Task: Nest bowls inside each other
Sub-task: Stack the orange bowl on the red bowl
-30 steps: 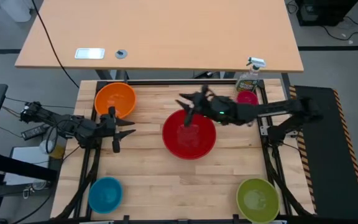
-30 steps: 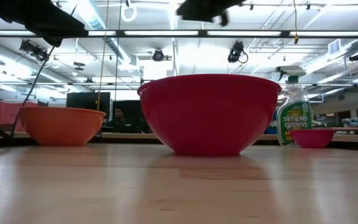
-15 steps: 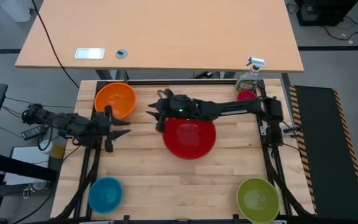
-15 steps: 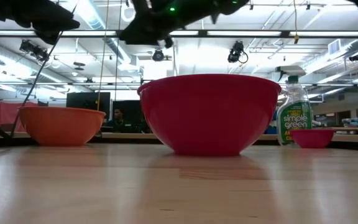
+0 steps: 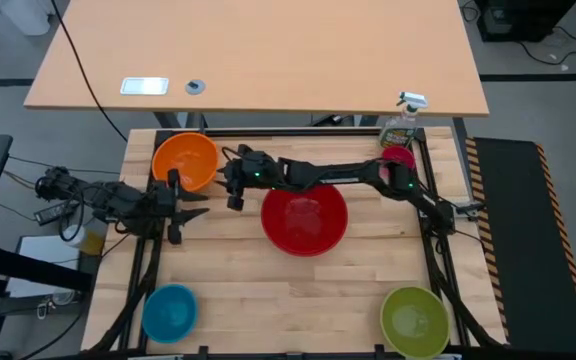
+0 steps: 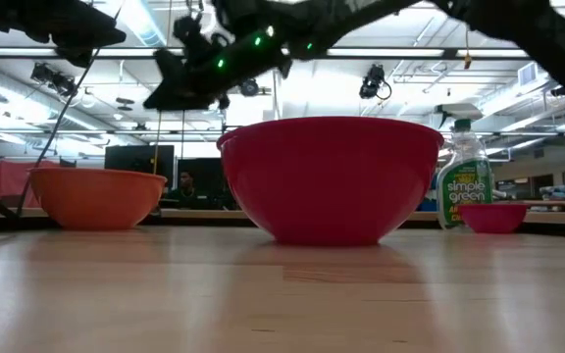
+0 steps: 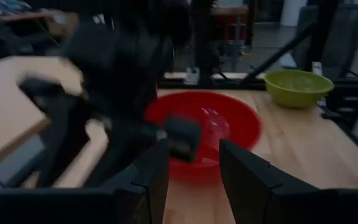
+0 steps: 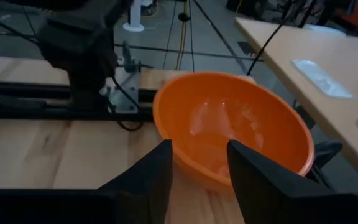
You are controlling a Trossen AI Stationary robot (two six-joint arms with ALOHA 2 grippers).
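Observation:
The orange bowl (image 5: 185, 160) (image 8: 229, 124) stands on its base at the table's far left, and the big red bowl (image 5: 304, 220) (image 6: 333, 176) at the centre. The blue bowl (image 5: 170, 310) is near left, the lime green bowl (image 5: 414, 320) near right. The magenta bowl (image 5: 399, 157) is far right, half hidden under my right arm. My right gripper (image 5: 227, 186) (image 8: 201, 165) hangs open in the air just right of the orange bowl, pointing at it and holding nothing. My left gripper (image 5: 208, 205) (image 7: 194, 180) is open at the table's left, pointing toward the red bowl.
A clear spray bottle (image 5: 401, 125) stands at the far right edge beside the magenta bowl. My right arm stretches over the table's far half, above the red bowl's far rim. Bare wood (image 5: 288, 300) lies between the blue and green bowls.
My right gripper has swept from above the red bowl toward the table's left edge and come down, ending close beside the orange bowl. The bowls have stayed where they were.

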